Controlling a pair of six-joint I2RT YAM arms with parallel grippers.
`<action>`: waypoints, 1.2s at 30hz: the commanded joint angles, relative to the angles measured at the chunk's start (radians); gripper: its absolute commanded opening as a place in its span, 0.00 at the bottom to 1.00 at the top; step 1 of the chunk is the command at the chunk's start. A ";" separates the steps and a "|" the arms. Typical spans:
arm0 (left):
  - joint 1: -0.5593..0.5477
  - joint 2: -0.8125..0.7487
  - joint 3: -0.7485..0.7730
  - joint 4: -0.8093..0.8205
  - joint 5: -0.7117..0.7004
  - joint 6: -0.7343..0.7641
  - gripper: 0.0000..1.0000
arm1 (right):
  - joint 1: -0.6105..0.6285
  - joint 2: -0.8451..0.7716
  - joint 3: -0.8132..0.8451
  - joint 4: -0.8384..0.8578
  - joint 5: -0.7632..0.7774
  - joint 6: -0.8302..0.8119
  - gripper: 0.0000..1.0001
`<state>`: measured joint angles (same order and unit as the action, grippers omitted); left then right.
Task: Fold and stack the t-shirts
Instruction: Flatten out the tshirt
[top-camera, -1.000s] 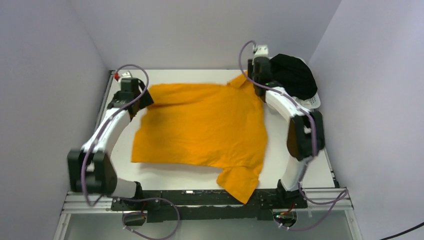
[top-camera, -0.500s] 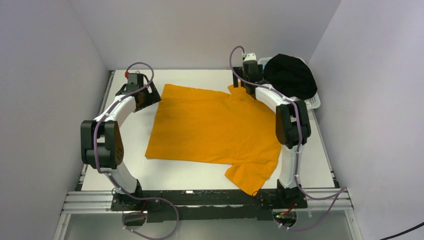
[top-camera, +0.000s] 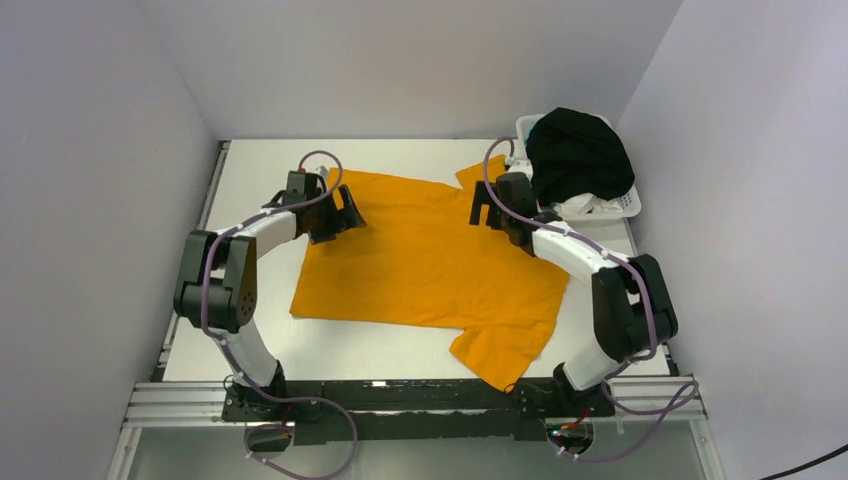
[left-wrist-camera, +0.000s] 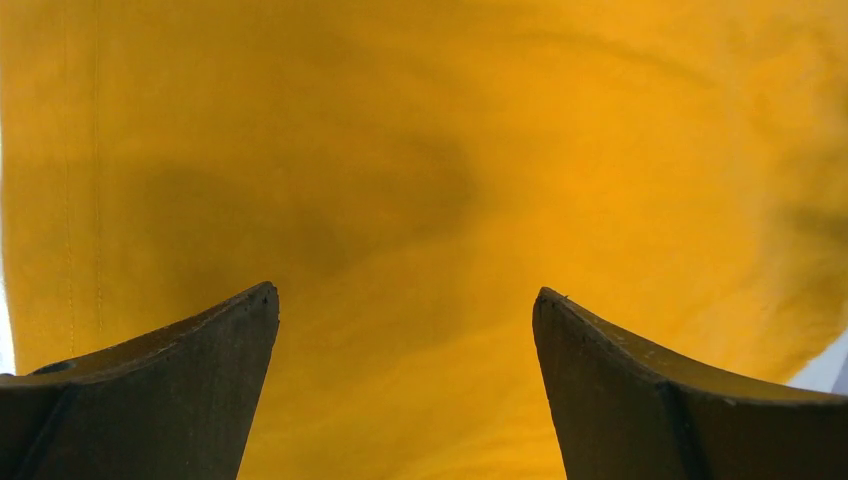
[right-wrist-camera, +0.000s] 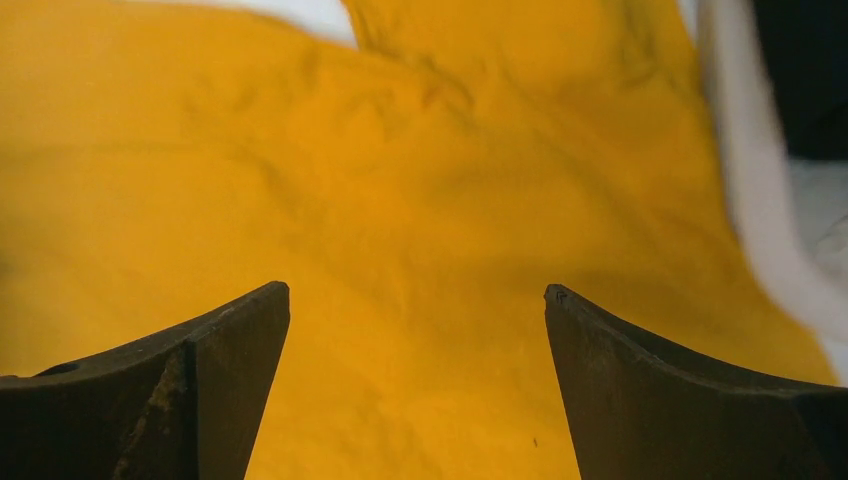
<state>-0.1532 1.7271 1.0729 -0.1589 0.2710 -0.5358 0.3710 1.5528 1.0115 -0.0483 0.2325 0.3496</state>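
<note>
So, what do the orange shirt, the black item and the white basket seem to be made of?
The orange shirt looks like soft matte cloth: shallow wrinkles, and a stitched seam in the left wrist view. The black item seems cloth too: a dull slumped heap. The white basket is probably rigid plastic, judging by its smooth, even rim.

Seen from above, the left arm (top-camera: 215, 285) folds its elbow at 8 o'clock and sets the left gripper (top-camera: 338, 213) low at 10 o'clock. The right arm (top-camera: 572, 250), with its elbow at 4 o'clock, places the right gripper (top-camera: 488, 207) at 1 o'clock. Both sets of jaws stand wide apart, gripping nothing.
</note>
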 joint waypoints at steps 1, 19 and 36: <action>0.005 0.052 -0.035 0.047 0.015 -0.026 0.99 | -0.009 0.079 -0.035 0.041 -0.059 0.082 1.00; 0.215 0.059 -0.070 -0.024 -0.055 -0.070 0.99 | 0.039 0.600 0.430 -0.039 -0.223 0.075 1.00; 0.263 -0.005 0.134 -0.114 -0.075 -0.063 0.99 | 0.046 0.507 0.622 -0.132 -0.118 0.021 1.00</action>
<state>0.1188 1.8908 1.2446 -0.2539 0.2382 -0.6140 0.4141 2.2616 1.7325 -0.2016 0.0605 0.3923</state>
